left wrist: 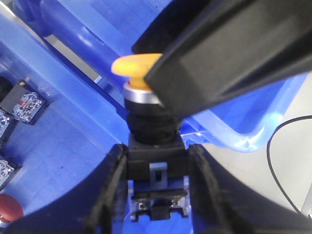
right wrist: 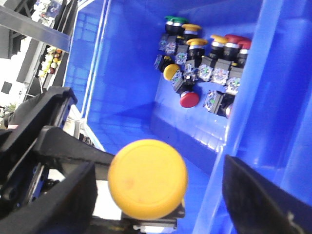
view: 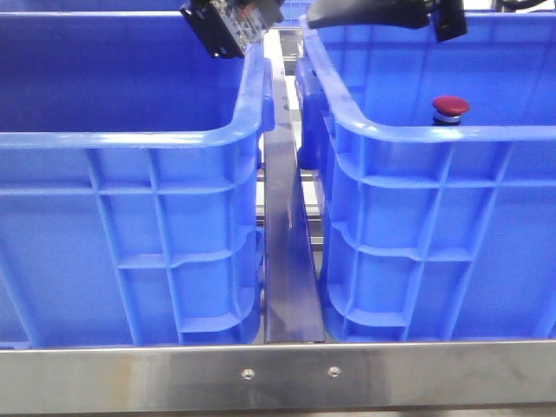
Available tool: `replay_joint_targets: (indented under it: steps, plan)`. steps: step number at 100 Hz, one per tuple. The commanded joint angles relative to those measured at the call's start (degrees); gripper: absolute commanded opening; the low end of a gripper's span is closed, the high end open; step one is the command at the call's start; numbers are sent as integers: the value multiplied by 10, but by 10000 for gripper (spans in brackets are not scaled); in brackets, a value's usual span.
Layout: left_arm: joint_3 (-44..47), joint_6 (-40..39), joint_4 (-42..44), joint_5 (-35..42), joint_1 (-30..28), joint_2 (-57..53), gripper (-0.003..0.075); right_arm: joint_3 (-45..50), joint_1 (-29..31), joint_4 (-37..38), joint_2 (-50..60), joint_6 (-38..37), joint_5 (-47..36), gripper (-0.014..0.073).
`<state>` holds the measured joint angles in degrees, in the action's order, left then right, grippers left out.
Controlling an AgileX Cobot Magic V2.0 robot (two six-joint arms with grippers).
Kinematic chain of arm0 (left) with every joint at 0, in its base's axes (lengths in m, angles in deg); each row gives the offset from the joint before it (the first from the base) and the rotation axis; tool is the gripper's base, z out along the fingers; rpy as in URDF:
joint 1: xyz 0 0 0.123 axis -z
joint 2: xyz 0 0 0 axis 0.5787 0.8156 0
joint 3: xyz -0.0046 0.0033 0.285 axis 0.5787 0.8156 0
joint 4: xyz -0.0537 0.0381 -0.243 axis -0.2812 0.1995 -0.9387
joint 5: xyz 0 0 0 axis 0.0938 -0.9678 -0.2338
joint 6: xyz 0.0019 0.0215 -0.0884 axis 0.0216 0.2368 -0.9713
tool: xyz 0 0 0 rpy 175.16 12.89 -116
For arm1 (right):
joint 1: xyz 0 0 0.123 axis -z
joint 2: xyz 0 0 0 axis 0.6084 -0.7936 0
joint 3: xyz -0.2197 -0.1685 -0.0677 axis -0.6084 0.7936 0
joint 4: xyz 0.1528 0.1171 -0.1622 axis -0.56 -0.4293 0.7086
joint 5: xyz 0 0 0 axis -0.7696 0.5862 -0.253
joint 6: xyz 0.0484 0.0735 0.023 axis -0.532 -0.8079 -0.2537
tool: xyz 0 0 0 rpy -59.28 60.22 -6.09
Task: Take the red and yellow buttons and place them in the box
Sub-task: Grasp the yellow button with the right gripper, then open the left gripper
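My left gripper [left wrist: 157, 157] is shut on the black body of the yellow button [left wrist: 134, 68], holding it cap-up above the crates. In the right wrist view the same yellow cap [right wrist: 147, 178] sits between my right gripper's [right wrist: 156, 197] fingers, which stand wide apart without touching it. One right finger [left wrist: 229, 53] covers part of the cap in the left wrist view. A red button [view: 450, 108] stands in the right crate [view: 452, 135]. Both grippers are at the top edge of the front view, left [view: 224, 26] and right [view: 382, 13], and the yellow button does not show there.
The left blue crate [view: 130, 139] stands beside the right one, with a steel bar [view: 287, 261] between them. Several more buttons [right wrist: 200, 63] with red, yellow and green caps lie in a crate corner. A metal rail [view: 278, 373] runs along the front.
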<state>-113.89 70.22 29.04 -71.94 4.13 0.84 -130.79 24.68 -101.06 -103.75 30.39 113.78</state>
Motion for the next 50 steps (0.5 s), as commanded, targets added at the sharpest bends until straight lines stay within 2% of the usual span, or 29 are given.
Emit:
replay_joint_targets:
  steps: [1, 11, 30, 35, 44, 50]
  plan:
    - [-14, -1, -15, 28, 4, -19, 73, -21, 0, -40, 18, 2, 16, 557]
    - [-14, -1, -15, 29, 4, -19, 73, -21, 0, -40, 18, 2, 18, 519]
    - [-14, -1, -15, 28, 4, -19, 74, -21, 0, -40, 18, 2, 20, 230]
    - [-14, -1, -15, 28, 4, -18, 74, -21, 0, -40, 18, 2, 20, 200]
    - [-14, -1, -16, 27, 4, -18, 83, -21, 0, -40, 18, 2, 20, 201]
    - [-14, -1, -16, 27, 4, -18, 131, -21, 0, -40, 18, 2, 20, 201]
